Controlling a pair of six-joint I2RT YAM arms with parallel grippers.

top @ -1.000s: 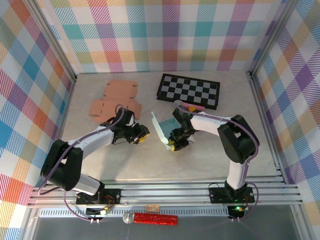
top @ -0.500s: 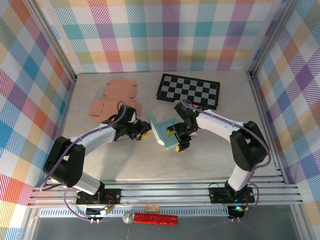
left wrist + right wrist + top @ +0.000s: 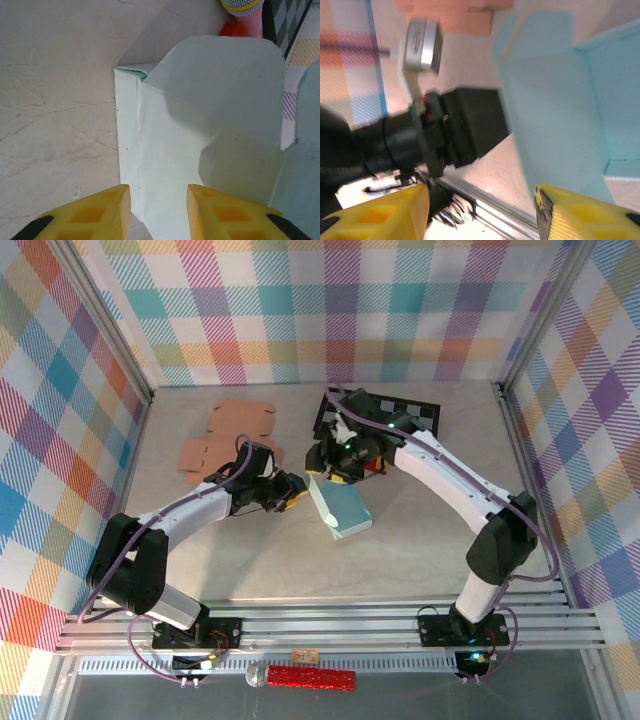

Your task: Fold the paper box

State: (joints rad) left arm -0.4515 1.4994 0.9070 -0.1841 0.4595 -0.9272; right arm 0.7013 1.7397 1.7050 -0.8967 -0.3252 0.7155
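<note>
released since the earlier frame, the pale teal paper box point(image 3: 342, 508) lies partly folded on the desk point(image 3: 250, 565). left gripper point(image 3: 292, 492) sits at its left edge, jaws apart, perhaps touching. farther back, right gripper point(image 3: 335, 472), jaws apart, hovers by the checkerboard point(image 3: 420, 413).

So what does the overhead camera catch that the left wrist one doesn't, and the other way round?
Overhead gives you both whole arms, the right hand by the far end of the box, and flat peach cardboard. The left wrist gives you the box's crease up close, just ahead of the open left hand, plus a pink object. Shared: the pale blue box and the checkerboard.
</note>
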